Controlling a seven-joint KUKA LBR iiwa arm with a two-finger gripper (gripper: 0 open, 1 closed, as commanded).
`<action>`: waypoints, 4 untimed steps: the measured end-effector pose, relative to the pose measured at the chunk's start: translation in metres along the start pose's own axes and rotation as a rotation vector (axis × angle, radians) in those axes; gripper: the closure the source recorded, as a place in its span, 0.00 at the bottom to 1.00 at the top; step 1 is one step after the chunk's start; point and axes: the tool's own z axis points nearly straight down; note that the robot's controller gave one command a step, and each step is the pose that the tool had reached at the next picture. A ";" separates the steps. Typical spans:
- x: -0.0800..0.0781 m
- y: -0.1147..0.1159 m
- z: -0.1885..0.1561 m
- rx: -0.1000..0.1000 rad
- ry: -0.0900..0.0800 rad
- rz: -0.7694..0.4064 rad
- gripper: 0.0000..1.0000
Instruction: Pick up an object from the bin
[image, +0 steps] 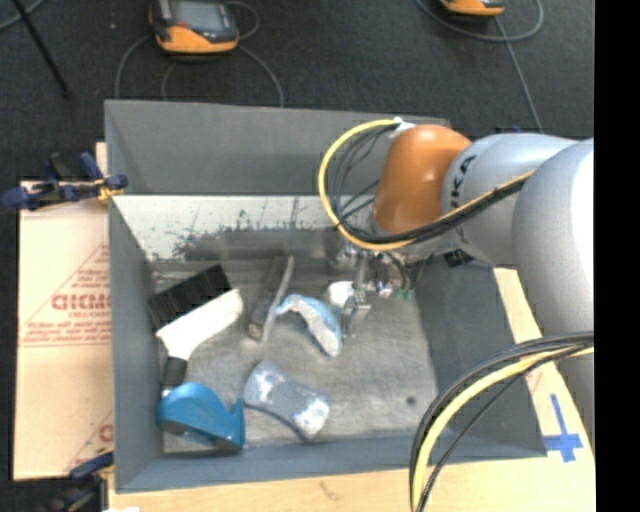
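Note:
My gripper (352, 302) hangs below the orange wrist cover in the middle of the bin, its fingertips just at the right end of a pale blue and white curved thing (312, 320). Whether anything sits between the fingers cannot be made out. Left of that thing a dark grey slender tool (268, 300) lies slanted on the bin floor. In front of it rests a grey and white crumpled packet (286, 400).
A white-handled brush (200, 322) with black bristles lies at the bin's left. A blue tape dispenser (203, 414) sits in the front left corner. The arm and its cables cover the bin's right back part.

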 end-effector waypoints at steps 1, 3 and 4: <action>0.007 0.005 -0.001 -0.002 -0.009 0.046 1.00; 0.008 0.005 -0.003 -0.001 -0.005 0.045 1.00; 0.010 0.005 -0.013 -0.001 0.007 0.045 1.00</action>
